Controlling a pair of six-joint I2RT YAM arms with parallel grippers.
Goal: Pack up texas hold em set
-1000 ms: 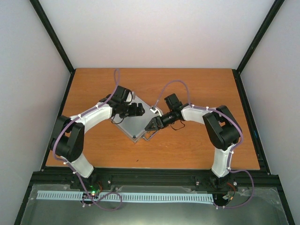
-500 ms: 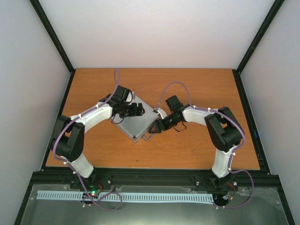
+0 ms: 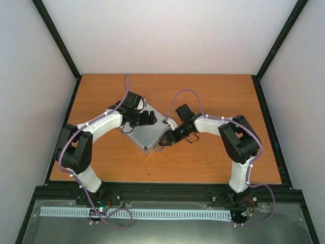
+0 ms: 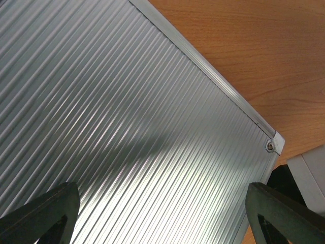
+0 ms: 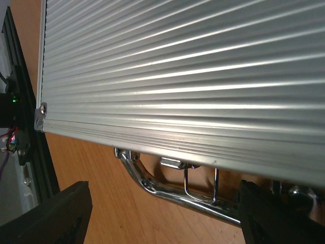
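The silver ribbed aluminium case (image 3: 142, 136) lies shut on the wooden table, turned like a diamond. My left gripper (image 3: 149, 119) hovers open just over the lid (image 4: 127, 127), near its middle; its fingertips (image 4: 45, 213) straddle bare lid. My right gripper (image 3: 163, 141) is open at the case's near-right edge. In the right wrist view its fingers (image 5: 56, 213) flank the chrome handle (image 5: 172, 190) and a hanging wire latch loop (image 5: 200, 185) below the lid (image 5: 177, 66). Card deck, chips, discs and button are hidden.
The wooden table (image 3: 213, 162) has black frame rails along its left and right edges. The black front rail (image 5: 30, 152) shows in the right wrist view. White walls enclose the back and sides.
My right gripper has shifted a little toward the handle side of the case, with its wrist swinging left. The left gripper has stayed still over the lid. The case has not moved.
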